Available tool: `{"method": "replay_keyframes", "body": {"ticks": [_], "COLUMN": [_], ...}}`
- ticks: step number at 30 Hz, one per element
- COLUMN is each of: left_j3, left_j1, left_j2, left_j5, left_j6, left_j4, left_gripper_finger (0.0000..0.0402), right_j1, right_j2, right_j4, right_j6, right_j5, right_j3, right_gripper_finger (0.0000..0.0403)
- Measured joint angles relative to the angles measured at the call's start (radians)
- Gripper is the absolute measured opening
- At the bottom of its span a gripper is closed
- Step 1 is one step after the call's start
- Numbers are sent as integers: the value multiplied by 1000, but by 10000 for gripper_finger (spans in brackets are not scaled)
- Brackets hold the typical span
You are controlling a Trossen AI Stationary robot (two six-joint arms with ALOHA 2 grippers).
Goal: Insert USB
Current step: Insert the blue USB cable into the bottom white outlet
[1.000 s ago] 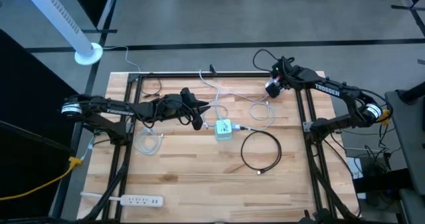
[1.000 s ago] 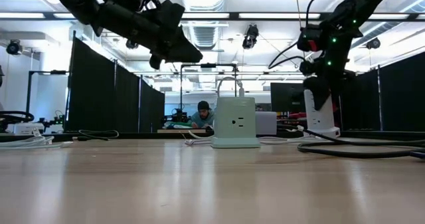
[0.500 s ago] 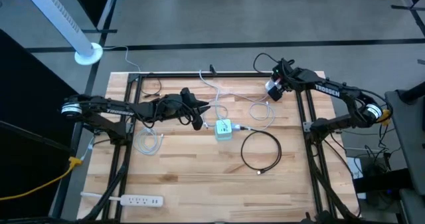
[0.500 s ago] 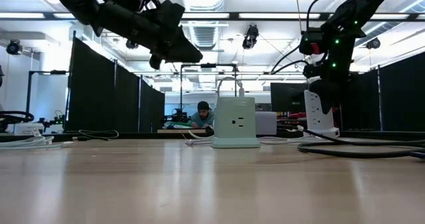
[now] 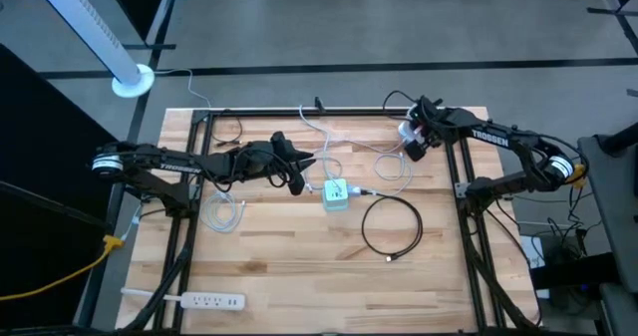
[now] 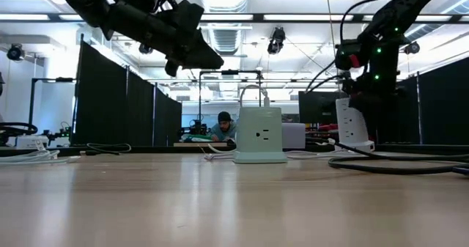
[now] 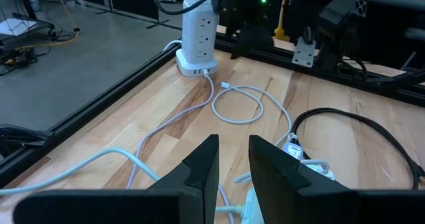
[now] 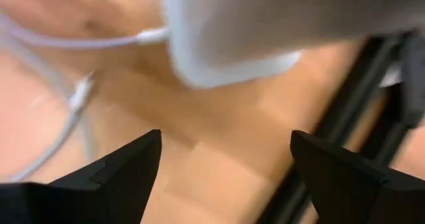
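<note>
A white USB cable point(image 5: 392, 167) lies looped on the wooden table, its plug end point(image 7: 226, 86) near the white tower power strip point(image 7: 198, 28) at the far right. A pale green power cube point(image 5: 336, 192) stands mid-table. My right gripper point(image 8: 226, 164) hangs open just above the table beside the tower's base point(image 8: 219, 44), pointing steeply down and touching nothing; the cable's plug point(image 8: 83, 91) lies off to one side of it. My left gripper point(image 7: 232, 161) hovers above the table left of the cube, with a narrow empty gap between its fingers.
A black cable point(image 5: 391, 226) lies coiled right of the cube. A bundle of white cord point(image 5: 224, 211) sits at the left, and a flat white power strip point(image 5: 199, 299) lies at the near left corner. A black frame rail point(image 5: 329, 112) rims the table.
My right gripper has sunk toward the table next to the white tower and tipped to point more steeply down, staying open. The cable and the cube lie as before.
</note>
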Motion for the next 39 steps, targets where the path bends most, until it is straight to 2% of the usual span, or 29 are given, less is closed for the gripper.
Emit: {"method": "replay_keyframes", "body": {"ticks": [6, 8, 14, 18, 22, 27, 31, 36, 39], "left_j3": [0, 0, 0, 0, 0, -37, -150, -289, -322], "left_j1": [0, 0, 0, -1, -2, -2, -2, -3, -3], "left_j2": [0, 0, 0, 0, 2, 2, 2, 2, 2], "left_j5": [0, 0, 0, 46, 50, 51, 52, 53, 53], "left_j6": [0, 0, 12, 118, 173, 259, 293, 255, 207], "left_j4": [1, 10, 8, -3, 59, 205, 414, 651, 696], "left_gripper_finger": [70, 70, 70, 70, 70, 70, 70, 70, 70], "right_j1": [22, 46, 111, 148, 188, 272, 360, 439, 457], "right_j2": [-11, -13, -15, -15, -14, -14, -14, -14, -14], "right_j4": [-72, -82, 4, 79, 134, 139, 154, 166, 182], "right_j6": [79, 95, 131, 142, 155, 167, 168, 126, 144], "right_j5": [-169, -196, -182, -167, -168, -167, -136, -119, -116], "right_j3": [0, 0, 0, -2, -2, -3, -3, -3, -9], "right_gripper_finger": [311, 307, 288, 271, 252, 226, 203, 182, 173]}}
